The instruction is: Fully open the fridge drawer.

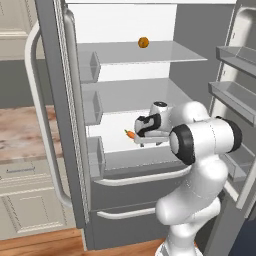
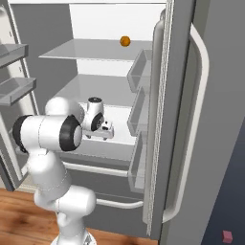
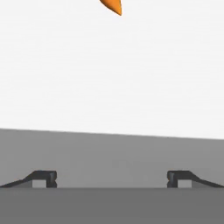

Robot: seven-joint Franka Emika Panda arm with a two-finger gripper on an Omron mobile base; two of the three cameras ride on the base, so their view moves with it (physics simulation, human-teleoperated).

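The fridge (image 1: 125,100) was seen with both doors swung open, and everything below is placed relative to it. The fridge drawer (image 1: 135,159) sat low in the fridge's open compartment, its white inner floor (image 3: 109,70) exposed and its grey front panel (image 3: 109,157) facing outward. The long pale bar handle (image 1: 140,178) of a separate drawer ran across the fridge's width just beneath that panel. Below it, a taller grey drawer front (image 1: 125,200) with its own bar handle (image 1: 125,214) was seen at the fridge's bottom.

The gripper (image 1: 141,134) was held inside the fridge, above the drawer's white floor and just behind its front panel. In the hand view, the 2 dark fingertips (image 3: 46,178) were seen far apart, near opposite edges of the picture, so the jaws were spread wide with nothing between them. Contact with the drawer could not be made out.

A carrot (image 1: 130,134) lay on the drawer's white floor, just beside the gripper in the left base view; its orange tip (image 3: 111,6) was seen at the top of the hand view. A small orange round fruit (image 1: 143,42) rested on the fridge's upper glass shelf (image 1: 150,52). Grey door bins (image 2: 139,72) were stacked along the inner edge of the fridge's doors.
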